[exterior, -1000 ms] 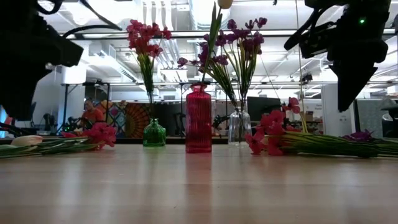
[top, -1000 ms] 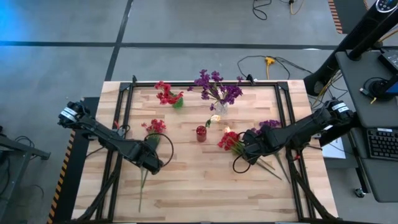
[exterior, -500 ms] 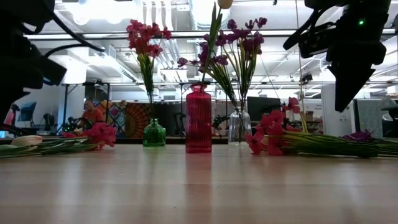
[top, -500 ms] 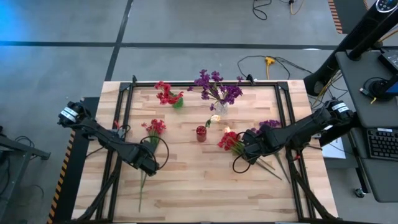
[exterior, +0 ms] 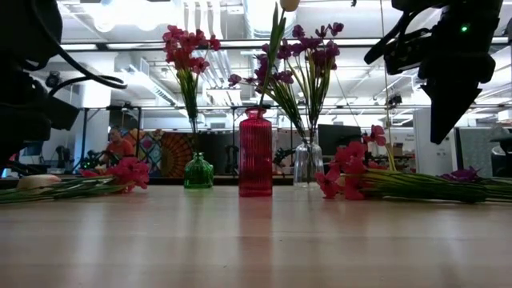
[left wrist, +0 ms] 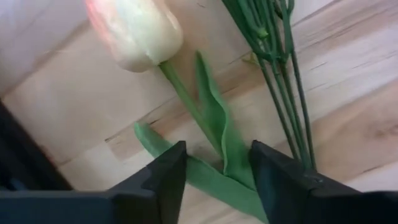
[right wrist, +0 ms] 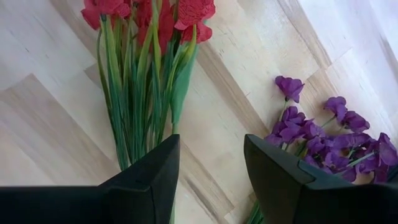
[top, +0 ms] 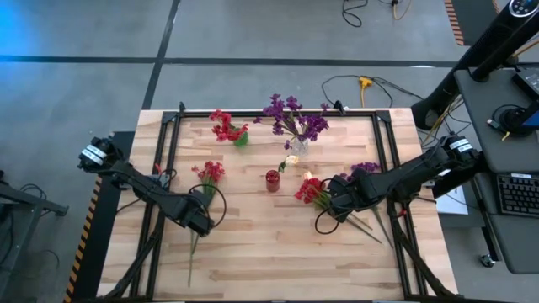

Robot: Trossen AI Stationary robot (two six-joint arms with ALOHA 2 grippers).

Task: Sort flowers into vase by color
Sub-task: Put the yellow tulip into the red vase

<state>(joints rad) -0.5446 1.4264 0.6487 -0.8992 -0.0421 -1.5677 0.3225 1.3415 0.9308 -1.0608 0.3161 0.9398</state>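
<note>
We judge the step in hand to be a pick-up: the left gripper (left wrist: 214,168) is low over the left part of the table (top: 278,244), its fingers (left wrist: 165,177) straddling the green stem of a cream tulip (left wrist: 134,31) that lies flat on the wood. The jaws stand part-way apart with the stem and a leaf between them; from the wrist view we cannot tell for sure whether they touch it, so we would not call it held. Just beside the tulip runs a bundle of thin green stems (left wrist: 280,81), which we take to belong to the red sprig (top: 209,172) lying there.

The next move calls for pinching the tulip's stem alone, clear of that bundle, then lifting it to the red vase (top: 272,180), where a cream bloom already stands.

The left arm reaches in low from the table's left edge, wrist bent down. The right gripper (right wrist: 208,180) hangs above the right part of the table, jaws apart and holding nothing, over a loose red bunch (right wrist: 149,37) with purple sprigs (right wrist: 329,134) near it. Red flowers fill the green vase (top: 242,139); purple fill the clear vase (top: 298,146).
</note>
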